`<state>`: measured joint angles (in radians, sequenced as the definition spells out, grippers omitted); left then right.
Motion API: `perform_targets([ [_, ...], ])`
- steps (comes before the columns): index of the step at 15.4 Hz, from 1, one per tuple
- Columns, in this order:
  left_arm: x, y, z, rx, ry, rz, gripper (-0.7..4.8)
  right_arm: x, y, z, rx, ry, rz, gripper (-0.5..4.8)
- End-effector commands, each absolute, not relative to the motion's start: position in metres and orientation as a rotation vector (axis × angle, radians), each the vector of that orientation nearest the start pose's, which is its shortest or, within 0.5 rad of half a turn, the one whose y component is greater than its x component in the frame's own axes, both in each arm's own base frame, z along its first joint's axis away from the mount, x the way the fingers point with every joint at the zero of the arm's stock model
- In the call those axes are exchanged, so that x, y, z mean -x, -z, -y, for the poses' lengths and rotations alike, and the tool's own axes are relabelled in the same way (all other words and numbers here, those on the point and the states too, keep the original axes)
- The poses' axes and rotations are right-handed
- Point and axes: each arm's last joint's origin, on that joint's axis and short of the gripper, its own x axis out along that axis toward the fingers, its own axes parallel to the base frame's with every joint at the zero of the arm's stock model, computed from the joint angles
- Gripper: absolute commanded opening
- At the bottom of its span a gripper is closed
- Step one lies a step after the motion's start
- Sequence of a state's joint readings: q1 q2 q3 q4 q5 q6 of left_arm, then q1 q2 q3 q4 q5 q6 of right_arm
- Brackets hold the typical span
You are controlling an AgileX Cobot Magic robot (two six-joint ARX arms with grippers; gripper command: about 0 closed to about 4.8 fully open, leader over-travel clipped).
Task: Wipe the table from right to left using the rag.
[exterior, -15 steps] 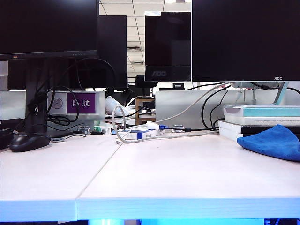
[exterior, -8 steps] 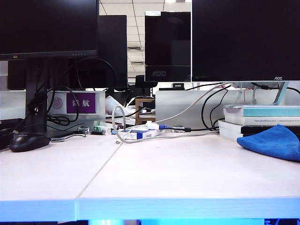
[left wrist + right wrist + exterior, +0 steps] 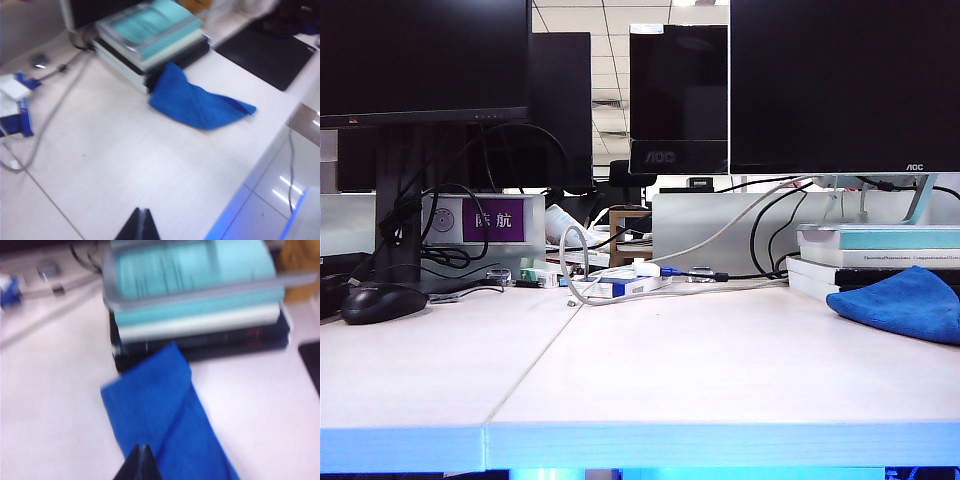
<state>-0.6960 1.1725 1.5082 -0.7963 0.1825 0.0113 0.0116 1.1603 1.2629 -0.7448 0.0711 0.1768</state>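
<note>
Rag (image 3: 905, 302), bright blue, lies crumpled at the right end of the pale surface (image 3: 700, 370), its edge against a stack of books (image 3: 880, 255). Left gripper (image 3: 141, 226) hangs over bare surface, well apart from it; right gripper (image 3: 141, 463) hangs above it. Both pairs of fingers are pressed together, empty.

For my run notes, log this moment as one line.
rag: lying by books, ungrasped | left tool: shut, over table | right tool: shut, above rag | wiping: not started
</note>
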Motion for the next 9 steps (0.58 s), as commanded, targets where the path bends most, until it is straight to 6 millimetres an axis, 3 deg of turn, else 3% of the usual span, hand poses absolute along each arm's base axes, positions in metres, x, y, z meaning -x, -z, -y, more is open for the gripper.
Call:
perform_targets([
  [1, -0.160, -0.452, 0.139, -0.124, 0.863, -0.401, -0.05, -0.234, -0.363, -0.002, -0.143, 0.101, -0.730, -0.05],
  [6, -0.159, -0.456, 0.140, -0.111, 0.892, -0.369, -0.05, -0.258, -0.340, -0.005, -0.033, -0.030, -0.859, 0.06],
  [7, -0.159, -0.457, 0.140, -0.106, 0.909, -0.365, -0.05, -0.264, -0.334, -0.005, -0.032, -0.029, -0.881, 0.45],
  [9, -0.158, -0.459, 0.140, -0.103, 0.916, -0.356, -0.05, -0.276, -0.319, -0.005, -0.033, -0.026, -0.948, 1.71],
])
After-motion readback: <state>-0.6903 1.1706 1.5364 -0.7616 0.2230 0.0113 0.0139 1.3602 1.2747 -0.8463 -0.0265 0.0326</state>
